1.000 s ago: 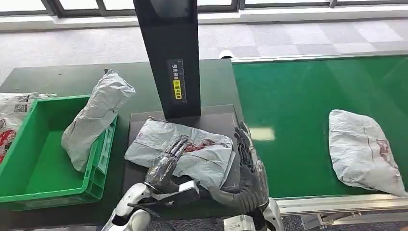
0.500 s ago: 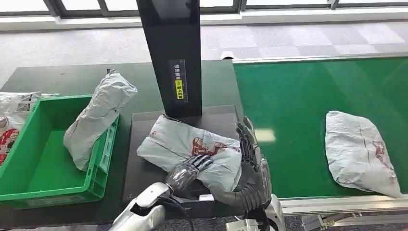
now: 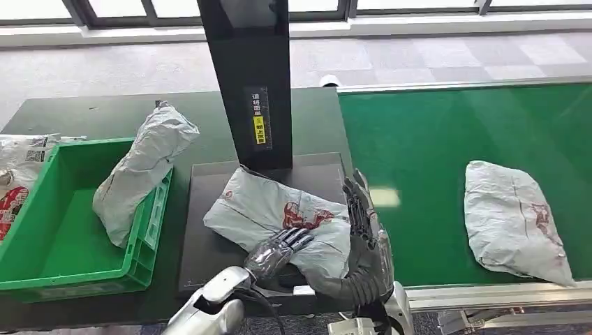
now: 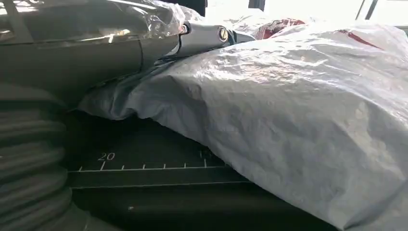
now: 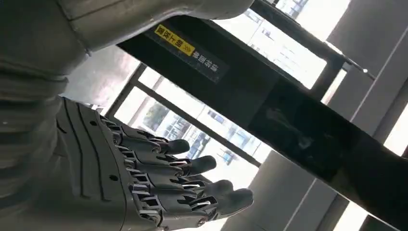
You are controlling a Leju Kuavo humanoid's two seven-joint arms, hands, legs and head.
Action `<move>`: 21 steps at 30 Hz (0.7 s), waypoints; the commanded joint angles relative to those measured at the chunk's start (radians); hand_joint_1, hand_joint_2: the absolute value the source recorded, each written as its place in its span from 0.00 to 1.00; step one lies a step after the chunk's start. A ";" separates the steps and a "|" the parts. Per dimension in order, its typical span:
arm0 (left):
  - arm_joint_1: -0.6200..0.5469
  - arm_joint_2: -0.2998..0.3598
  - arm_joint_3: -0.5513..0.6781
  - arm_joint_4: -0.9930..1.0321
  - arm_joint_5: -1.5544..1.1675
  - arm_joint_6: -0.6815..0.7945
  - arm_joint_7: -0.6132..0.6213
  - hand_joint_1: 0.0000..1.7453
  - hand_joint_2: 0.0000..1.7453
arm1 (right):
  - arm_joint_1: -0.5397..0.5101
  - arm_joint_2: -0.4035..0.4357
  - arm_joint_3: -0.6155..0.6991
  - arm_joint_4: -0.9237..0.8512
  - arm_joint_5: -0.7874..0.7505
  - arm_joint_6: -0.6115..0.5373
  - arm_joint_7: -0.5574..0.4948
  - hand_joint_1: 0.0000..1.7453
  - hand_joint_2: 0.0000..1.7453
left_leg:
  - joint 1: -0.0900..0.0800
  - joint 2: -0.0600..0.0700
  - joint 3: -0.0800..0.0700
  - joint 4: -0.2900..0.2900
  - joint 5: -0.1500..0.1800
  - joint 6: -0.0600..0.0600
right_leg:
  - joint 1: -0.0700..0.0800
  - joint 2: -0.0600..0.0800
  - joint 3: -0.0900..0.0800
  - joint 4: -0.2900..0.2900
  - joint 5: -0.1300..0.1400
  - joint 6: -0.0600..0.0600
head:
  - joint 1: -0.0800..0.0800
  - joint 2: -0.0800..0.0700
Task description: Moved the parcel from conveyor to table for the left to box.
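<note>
Dark green surface [image 3: 84,112] fills the left half of the head view, with a green conveyor [image 3: 454,139] on the right. Centre frame, the parcel [image 3: 279,216] lies on a black scale plate [image 3: 209,244] at the foot of a black post [image 3: 248,77]. The left hand [image 3: 276,251] rests on the parcel's lower edge, fingers laid flat on the bag. The right hand [image 3: 366,234] stands upright against the parcel's right side, fingers straight and close together. A green crate [image 3: 42,279] sits at left with a grey bag [image 3: 139,167] draped over its rim, and another grey bag [image 3: 513,220] lies on the conveyor.

Left wrist view: the parcel [image 4: 298,110] bulks over the ruled plate [image 4: 144,168], with the hand [image 4: 144,38] on top of it.

Right wrist view: the hand [image 5: 159,187] is extended, nothing in it.
</note>
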 commanded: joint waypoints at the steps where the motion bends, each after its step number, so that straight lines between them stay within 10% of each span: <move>1: -0.033 0.040 -0.055 0.083 -0.004 -0.006 0.011 0.00 1.00 | -0.025 -0.005 0.018 0.023 -0.005 0.002 0.000 0.00 1.00 | 0.000 0.002 -0.001 -0.002 0.001 0.000 | 0.000 0.002 -0.002 -0.002 0.002 -0.001 | 0.000 0.000; 21: -0.033 0.040 -0.055 0.083 -0.004 -0.006 0.011 0.00 1.00 | -0.025 -0.005 0.018 0.023 -0.005 0.002 0.000 0.00 1.00 | 0.000 0.002 0.000 -0.001 0.002 0.000 | 0.000 0.001 0.000 -0.001 0.002 0.000 | 0.000 0.000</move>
